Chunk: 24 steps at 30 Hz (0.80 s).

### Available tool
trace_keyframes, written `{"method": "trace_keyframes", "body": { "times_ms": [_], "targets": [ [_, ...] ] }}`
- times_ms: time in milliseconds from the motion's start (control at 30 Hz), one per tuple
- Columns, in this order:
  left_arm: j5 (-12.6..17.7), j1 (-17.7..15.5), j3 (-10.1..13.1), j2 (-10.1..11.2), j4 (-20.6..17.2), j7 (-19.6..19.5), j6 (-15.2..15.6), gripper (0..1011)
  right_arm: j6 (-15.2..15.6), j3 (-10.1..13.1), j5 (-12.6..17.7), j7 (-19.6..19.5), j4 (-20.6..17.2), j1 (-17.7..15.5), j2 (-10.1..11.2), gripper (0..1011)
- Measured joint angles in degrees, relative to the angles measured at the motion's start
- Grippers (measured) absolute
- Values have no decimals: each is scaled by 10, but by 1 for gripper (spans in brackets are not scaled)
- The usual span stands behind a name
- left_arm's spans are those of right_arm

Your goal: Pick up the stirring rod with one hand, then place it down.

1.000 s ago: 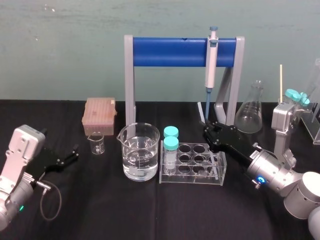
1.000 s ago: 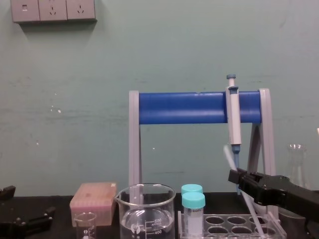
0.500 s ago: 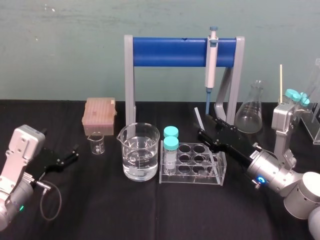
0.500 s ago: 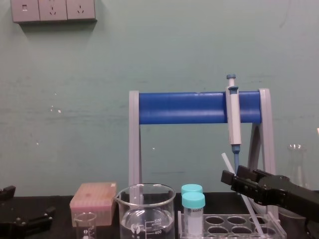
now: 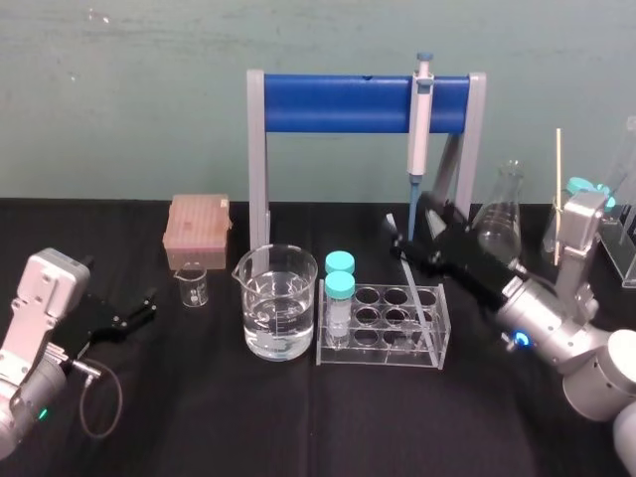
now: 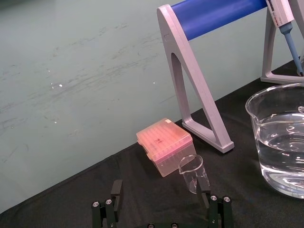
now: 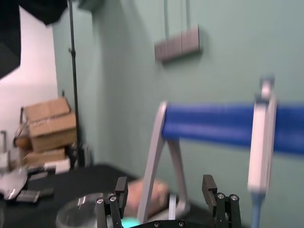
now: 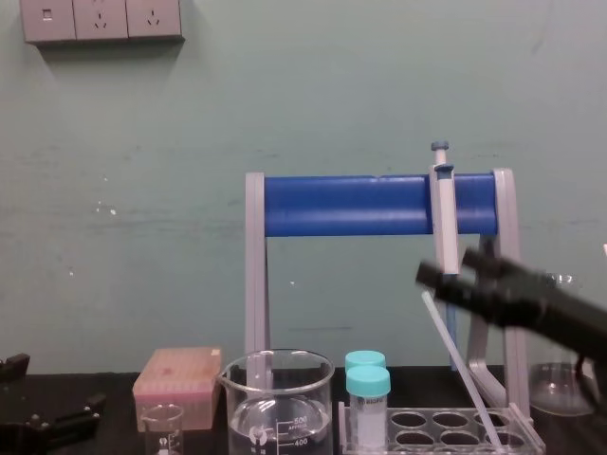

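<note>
Head view first. Look at the right claw [image 5: 415, 227], up in the air over the back of the tube rack [image 5: 383, 343], near the middle of the table [image 5: 199, 417]. Find the stirring rod [image 5: 410, 278] just under it: thin and whitish, low end down in the rack, top end leaning up toward the claw. Touching or not? Cannot tell from here. Then look over by the left edge of the table for the left claw [image 5: 134, 313], parked low and well apart from the rod.

Left wrist view next. See the left claw [image 6: 161, 199] with its fingers spread wide and nothing between them, pointing toward a small beaker [image 6: 194, 173] and a pink box [image 6: 164, 145].

Right wrist view next. See the right claw [image 7: 165, 190] with its fingers [image 7: 121, 187] spread too. Just open air between them, and no rod pinched there, as far as can be told.

Chest view last. See the stirring rod [image 8: 460, 370] on a slant: low end in the right end of the rack, top end up and toward the robot's left. Spot the right claw [image 8: 444, 267] just above that top end, fingers apart, one tip very close to the rod.

Looks like the right claw has just let go of the rod, placed in the rack. Probably needs to draw back and away from the slanted rod.
</note>
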Motion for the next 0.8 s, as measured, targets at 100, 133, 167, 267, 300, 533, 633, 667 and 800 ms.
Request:
{"method": "trace_keyframes", "body": {
  "times_ms": [100,133,167,267,300,533,633,667,800],
  "targets": [
    [0,0,0,0,0,0,0,1000,-24,11,-1,-19,-34,-8,1,1000],
    [0,0,0,0,0,0,0,1000,-30,18,-5,-41,-53,-12,2,1000],
    [0,0,0,0,0,0,0,1000,-32,22,-9,-54,-60,-14,3,1000],
    [0,0,0,0,0,0,0,1000,-30,37,-31,-113,-86,-23,8,1000],
    [0,0,0,0,0,0,0,1000,-25,40,-39,-129,-91,-26,10,1000],
    [0,0,0,0,0,0,0,1000,76,72,-83,-261,-147,-71,35,1000],
    [0,0,0,0,0,0,0,1000,127,78,-92,-290,-174,-99,46,1000],
    [0,0,0,0,0,0,0,1000,142,78,-94,-294,-179,-106,48,1000],
    [0,0,0,0,0,0,0,1000,224,77,-101,-310,-200,-129,58,1000]
  ]
}}
